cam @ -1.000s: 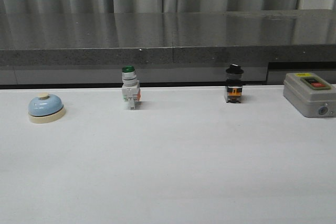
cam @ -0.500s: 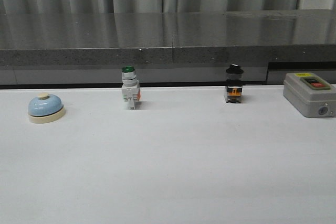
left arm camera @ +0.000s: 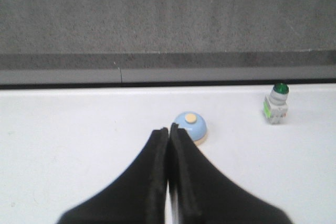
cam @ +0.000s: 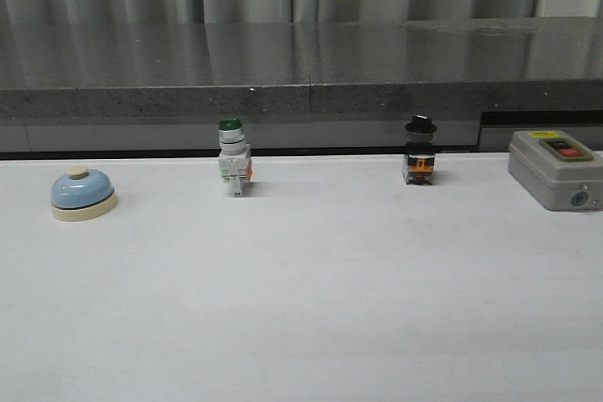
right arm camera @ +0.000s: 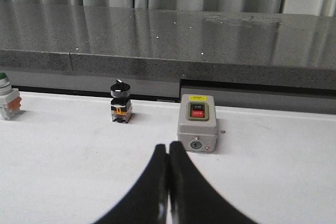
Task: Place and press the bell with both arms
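Note:
The light-blue bell (cam: 83,191) with cream base and cream button stands on the white table at the far left of the front view. It also shows in the left wrist view (left arm camera: 191,126), just beyond the fingertips. My left gripper (left arm camera: 168,128) is shut and empty, its tips close in front of the bell, apart from it. My right gripper (right arm camera: 168,145) is shut and empty, short of the grey box. Neither arm shows in the front view.
A green-capped white push-button switch (cam: 233,159) stands at the table's back, centre-left. A black-knobbed switch (cam: 420,152) stands centre-right. A grey box with red and black buttons (cam: 555,168) sits at the far right. A dark stone ledge (cam: 301,72) runs behind the table.

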`<state>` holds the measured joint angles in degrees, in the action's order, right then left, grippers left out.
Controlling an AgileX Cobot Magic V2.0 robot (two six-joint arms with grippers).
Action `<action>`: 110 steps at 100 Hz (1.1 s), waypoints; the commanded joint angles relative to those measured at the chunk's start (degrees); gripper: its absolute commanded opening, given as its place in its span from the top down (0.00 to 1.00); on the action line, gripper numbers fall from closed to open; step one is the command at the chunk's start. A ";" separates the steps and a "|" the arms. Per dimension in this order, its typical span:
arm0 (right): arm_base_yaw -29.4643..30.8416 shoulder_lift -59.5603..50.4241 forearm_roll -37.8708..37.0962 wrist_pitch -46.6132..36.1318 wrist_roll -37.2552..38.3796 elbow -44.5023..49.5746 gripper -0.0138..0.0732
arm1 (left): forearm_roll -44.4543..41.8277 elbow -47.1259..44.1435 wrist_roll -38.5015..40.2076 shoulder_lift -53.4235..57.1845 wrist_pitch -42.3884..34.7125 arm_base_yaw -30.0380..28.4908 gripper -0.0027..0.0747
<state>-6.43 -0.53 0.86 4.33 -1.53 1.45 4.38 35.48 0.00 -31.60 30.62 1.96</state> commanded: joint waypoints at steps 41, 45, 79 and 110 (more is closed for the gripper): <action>0.35 -1.11 -0.04 -5.04 -0.10 -0.74 0.91 | 2.01 9.16 0.94 -17.35 5.07 0.08 0.99; 0.35 -1.11 -0.04 -5.04 -0.10 -0.74 0.91 | 2.01 9.16 0.94 -17.63 5.07 0.08 0.99; 0.35 -1.11 -0.04 -5.04 -0.10 -0.74 0.91 | 2.01 9.16 0.59 -17.85 5.86 0.08 0.38; 0.35 -1.11 -0.04 -5.04 -0.10 -0.74 0.91 | 2.01 10.01 0.59 -18.54 6.14 0.08 0.11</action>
<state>-6.43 -0.53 0.86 4.33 -1.53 1.45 5.53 42.77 0.00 -49.73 39.60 1.96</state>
